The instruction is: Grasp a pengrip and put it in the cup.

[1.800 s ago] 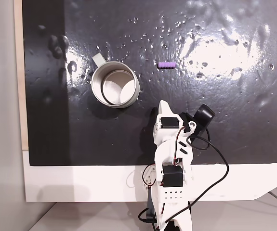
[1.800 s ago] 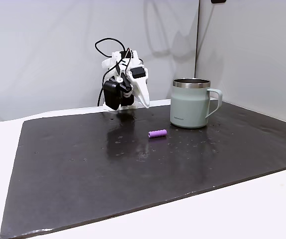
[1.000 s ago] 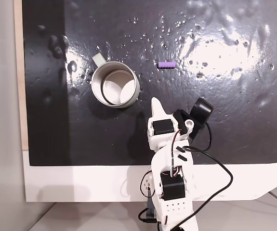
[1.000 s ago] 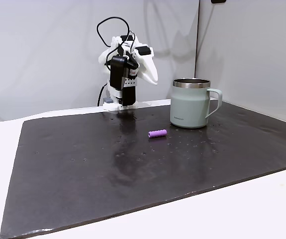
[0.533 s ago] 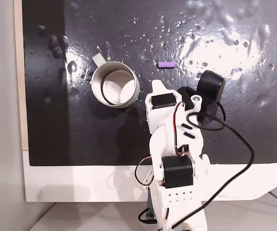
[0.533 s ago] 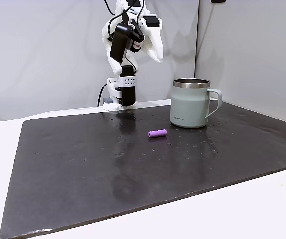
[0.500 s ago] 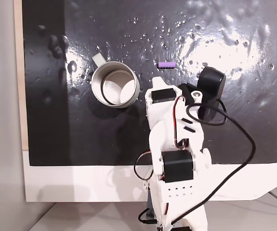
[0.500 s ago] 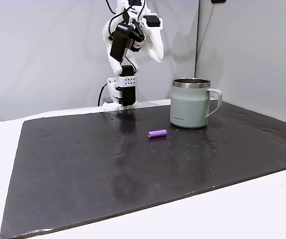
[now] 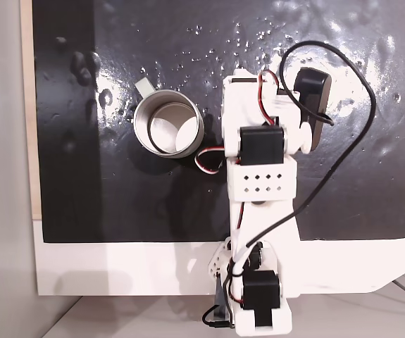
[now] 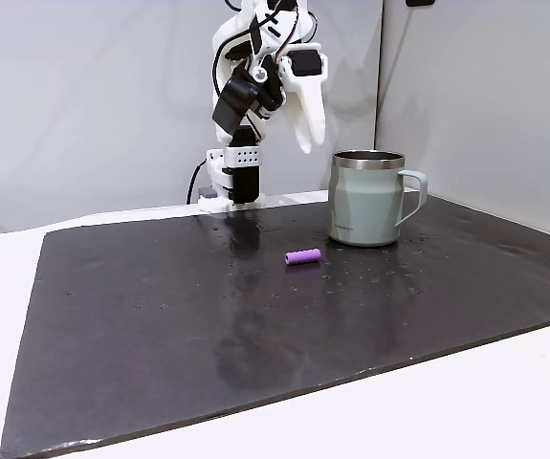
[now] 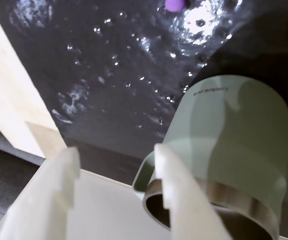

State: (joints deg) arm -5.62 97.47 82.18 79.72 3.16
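One small purple pengrip (image 10: 303, 256) lies free on the dark surface (image 10: 160, 325), a little right of centre in the side-on fixed view, just beside the cup (image 10: 367, 198) on the cup's left and slightly nearer the camera, not touching it. Its long axis runs roughly left to right across that frame. In the wrist view the pengrip (image 11: 175, 4) sits at the very top edge, right of centre, with the cup (image 11: 234, 135) large at the lower right, but the pengrip lies almost below the fingers.

The gripper (image 10: 303, 120) hangs high in the upper middle of the side-on fixed view, well above the surface, its pale fingers (image 10: 309, 107) pointing down and a little toward the cup. In the wrist view the gripper (image 11: 116, 192) enters from the bottom edge; the two fingers (image 11: 58, 190) stand moderately apart with clear space between them, and they hold nothing.

In the top-down fixed view the arm (image 9: 258, 176) reaches up the middle of the frame, with the cup (image 9: 168, 123) to its left.

Judged from this, the grasp is not yet begun. The coming move would need the fingers carried down to the pengrip, then turned so they close across its short width rather than along its length.
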